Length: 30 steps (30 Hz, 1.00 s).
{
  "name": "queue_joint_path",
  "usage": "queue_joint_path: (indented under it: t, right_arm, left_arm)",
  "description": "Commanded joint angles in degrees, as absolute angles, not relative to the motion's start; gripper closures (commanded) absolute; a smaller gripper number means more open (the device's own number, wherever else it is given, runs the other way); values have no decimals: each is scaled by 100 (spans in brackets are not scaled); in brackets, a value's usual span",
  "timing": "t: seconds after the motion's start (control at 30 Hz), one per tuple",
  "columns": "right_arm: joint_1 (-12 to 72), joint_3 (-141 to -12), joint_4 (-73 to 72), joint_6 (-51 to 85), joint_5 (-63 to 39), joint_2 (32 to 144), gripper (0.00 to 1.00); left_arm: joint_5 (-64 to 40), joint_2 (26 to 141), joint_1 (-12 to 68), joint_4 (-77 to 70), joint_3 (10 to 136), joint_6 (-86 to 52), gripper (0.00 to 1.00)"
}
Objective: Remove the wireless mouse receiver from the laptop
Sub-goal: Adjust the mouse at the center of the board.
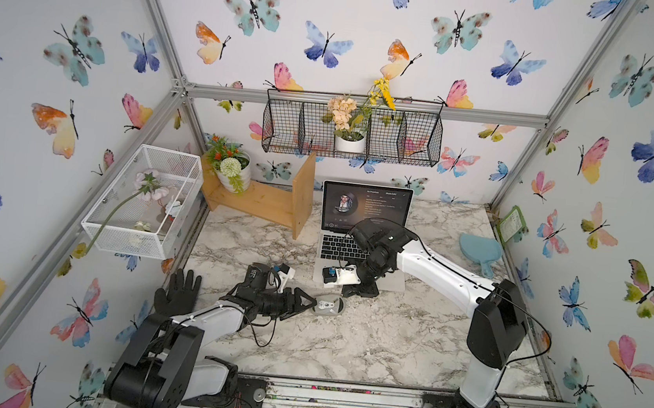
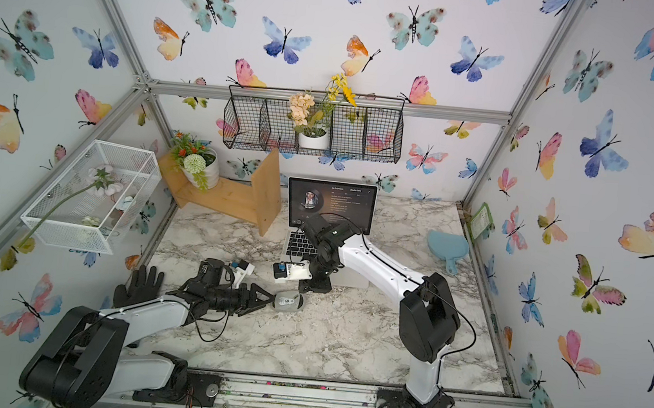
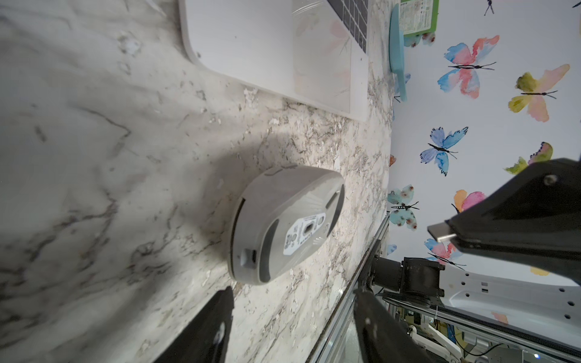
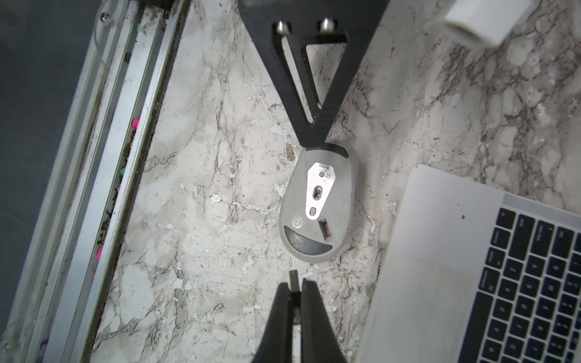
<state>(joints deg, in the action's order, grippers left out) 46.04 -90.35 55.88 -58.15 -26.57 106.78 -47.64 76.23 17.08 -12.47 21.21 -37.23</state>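
The silver laptop [image 1: 365,208] [image 2: 331,205] stands open at the back of the marble table; its front corner also shows in the wrist views [image 3: 251,47] [image 4: 440,251]. My right gripper [image 4: 295,286] [image 1: 362,292] hangs in front of the laptop, shut on the wireless mouse receiver [image 4: 294,280], whose metal plug [image 3: 441,232] sticks out past the fingertips. A grey mouse [image 1: 327,306] [image 2: 288,302] [image 3: 283,226] [image 4: 317,207] lies upside down on the table, an empty slot in its underside. My left gripper [image 3: 294,292] [image 1: 309,303] is open, its tips at the mouse's end.
A wooden shelf [image 1: 260,202] with a flower pot stands left of the laptop. A black glove [image 1: 179,293] lies at the left edge, a blue hand mirror [image 1: 480,250] at the right. A white wire basket [image 1: 145,200] hangs on the left wall. A metal rail [image 1: 339,394] borders the front.
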Motion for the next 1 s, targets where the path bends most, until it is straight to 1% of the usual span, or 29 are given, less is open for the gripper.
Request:
queue_joint_path:
  t: [0.0, 0.17, 0.3, 0.4, 0.47, 0.57, 0.7, 0.77, 0.9, 0.97]
  right_arm:
    - [4549, -8942, 5516, -5792, -3295, 10854, 98]
    - [4362, -8449, 5107, -5323, -3667, 10788, 98]
    - [4256, -7868, 4540, -5036, -3758, 10339, 98]
    - [4033, -7570, 4291, -4897, -3907, 9941, 98]
    - [3861, -7395, 4158, -4844, -3980, 9675, 98]
    - [3738, -7206, 3912, -4711, -3834, 9362, 98]
    - [3689, -7022, 3692, -4592, -3848, 9125, 98]
    - [3729, -7084, 3897, -4781, -3768, 9130, 98]
    - [3955, -7184, 3877, -4702, -3379, 9218, 98]
    - [3980, -7297, 3879, -4631, -3378, 9380, 98]
  left_arm:
    - [-4682, 7868, 1782, -1617, 2331, -3507, 32]
    - [-4684, 8287, 1796, -1556, 2566, -3281, 31]
    - [-4635, 8470, 1860, -1365, 2753, -3123, 31]
    - [-4643, 8491, 1880, -1247, 2817, -3054, 34]
    - [-4602, 8458, 1878, -1172, 2821, -3026, 35]
    - [-4579, 8370, 1889, -1154, 2795, -3011, 37]
    - [-4519, 8297, 1907, -1094, 2785, -2919, 37]
    - [-4490, 8342, 1903, -1009, 2837, -2903, 37]
    - [-4337, 8528, 1899, -713, 3024, -2746, 36]
    - [-4249, 8560, 1898, -617, 3097, -2682, 35]
